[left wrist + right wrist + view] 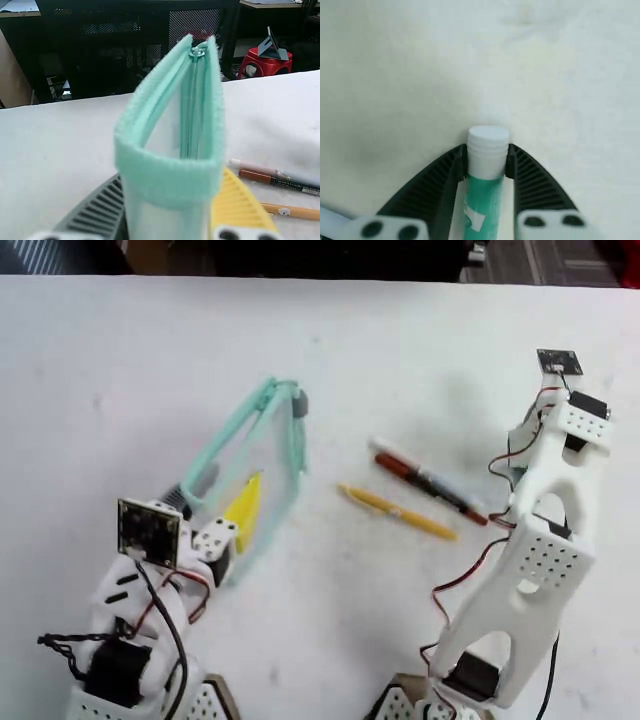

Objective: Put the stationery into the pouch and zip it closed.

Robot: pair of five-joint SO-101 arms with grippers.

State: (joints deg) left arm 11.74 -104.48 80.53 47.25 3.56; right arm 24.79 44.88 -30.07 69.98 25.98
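Observation:
A clear pouch (255,465) with mint-green trim stands on its edge left of the table's centre. My left gripper (222,498) is shut on its near end, with the grey finger (95,215) on one side and the yellow finger (240,205) on the other. The pouch (170,150) has its zip pull (197,51) at the far end. A yellow pen (398,511), a brown pen (430,485) and a pale pen (395,453) lie on the table between the arms. My right gripper (487,160) is shut on a green glue stick (488,142) with a white cap, just above the table.
The right arm (545,540) stands over the pens' right ends and hides its own gripper from above. The white table (120,370) has open room at the back and left. Its far edge borders a dark room holding a red stool (265,57).

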